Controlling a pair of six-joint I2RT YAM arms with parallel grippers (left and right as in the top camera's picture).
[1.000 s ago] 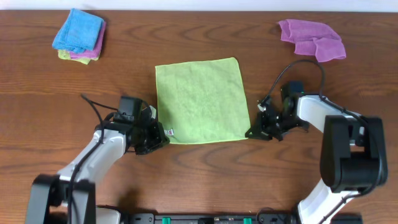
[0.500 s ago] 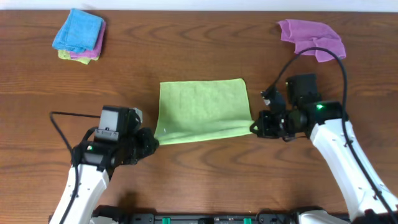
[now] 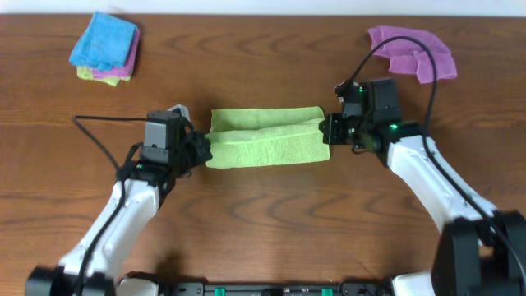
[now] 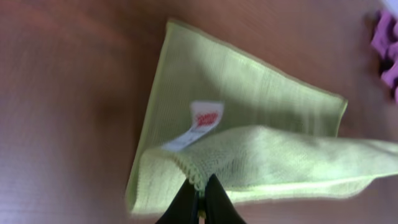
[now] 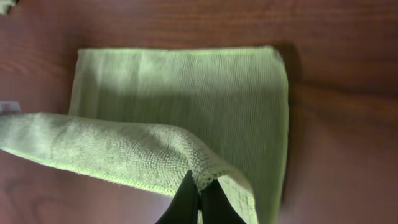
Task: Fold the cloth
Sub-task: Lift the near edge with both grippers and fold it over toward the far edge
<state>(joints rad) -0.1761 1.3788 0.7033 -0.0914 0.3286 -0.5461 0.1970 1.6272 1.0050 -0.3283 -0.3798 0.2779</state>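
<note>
The lime-green cloth lies mid-table, its near half lifted and carried over the far half. My left gripper is shut on its left near corner, seen in the left wrist view with the white tag just above. My right gripper is shut on the right near corner, seen in the right wrist view. The raised edge hangs as a sagging band between both grippers above the flat far part.
A stack of folded cloths with a bright blue one on top sits at the far left. A crumpled purple cloth lies at the far right, also showing in the left wrist view. The table is brown wood.
Both grippers have lifted the cloth's near corners and carried them away from the front edge toward the far edge. The cloth went from flat to roughly half folded.
</note>
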